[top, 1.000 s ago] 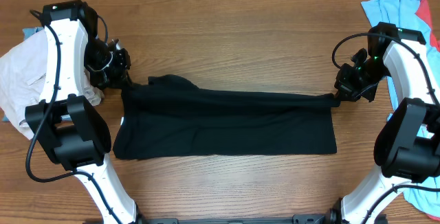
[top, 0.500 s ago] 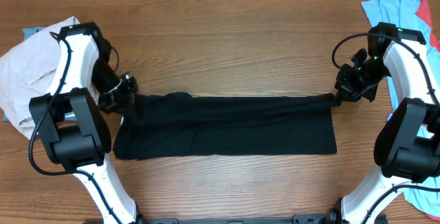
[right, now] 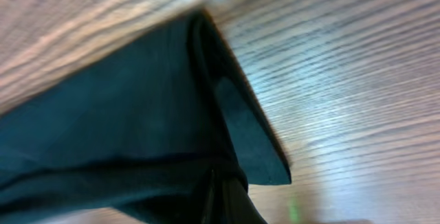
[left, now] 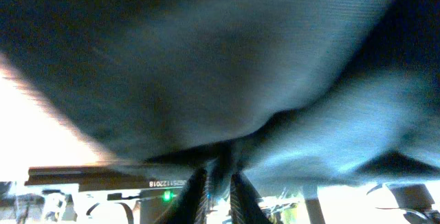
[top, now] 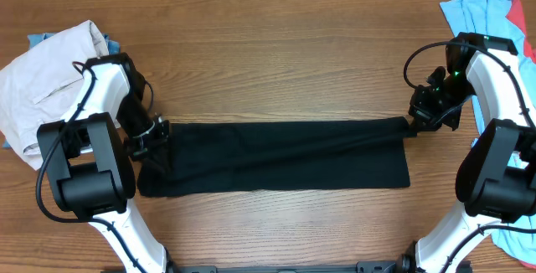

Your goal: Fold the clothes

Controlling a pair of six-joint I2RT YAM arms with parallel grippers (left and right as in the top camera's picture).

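Your right tool [top: 413, 124] was pinched on a corner of the black shirt [top: 276, 156], stretched over the desk [top: 276, 55] between both tools; whether your left tool [top: 157, 136] gripped its end, you couldn't tell. A pull from one side alone risked skewing the fold.

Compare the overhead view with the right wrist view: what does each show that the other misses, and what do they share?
Only overhead: the whole black shirt laid out as a long band, the left gripper at its left end, beige trousers at the left edge, and a light-blue tee at the upper right. Only right wrist: the layered fold edges at the shirt's end, seen close up. Both: the shirt, the wooden table, and the right gripper pinching the shirt's right end.
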